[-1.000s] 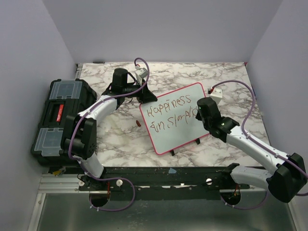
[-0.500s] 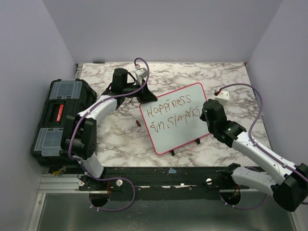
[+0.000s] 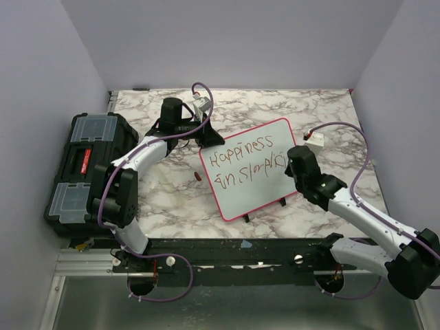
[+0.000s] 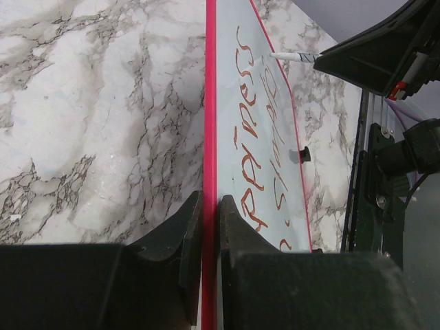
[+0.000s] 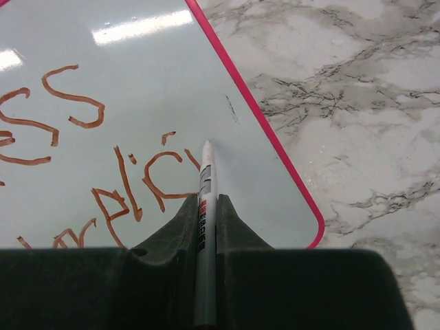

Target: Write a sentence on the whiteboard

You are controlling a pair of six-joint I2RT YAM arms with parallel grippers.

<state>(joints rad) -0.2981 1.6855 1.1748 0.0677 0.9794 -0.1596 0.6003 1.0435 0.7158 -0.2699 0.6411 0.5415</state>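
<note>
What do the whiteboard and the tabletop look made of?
Whiteboard: glossy white surface, likely coated or plastic, with light glare; thin pink-red frame looks plastic. Tabletop: marble-patterned, grey veins on white; matte, possibly a printed laminate rather than stone.

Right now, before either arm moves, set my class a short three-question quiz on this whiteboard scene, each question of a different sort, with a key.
1. True or false: the left arm's jaws are shut on the edge of the glossy white whiteboard with a pink-red frame.
2. What do the right arm's jaws hold? A) a slim white marker pen B) a sponge eraser C) nothing
3. Short answer: the marker's tip is beside the end of which line of the red-brown handwritten sentence, upper or lower?
Key: 1 true; 2 A; 3 lower.
</note>
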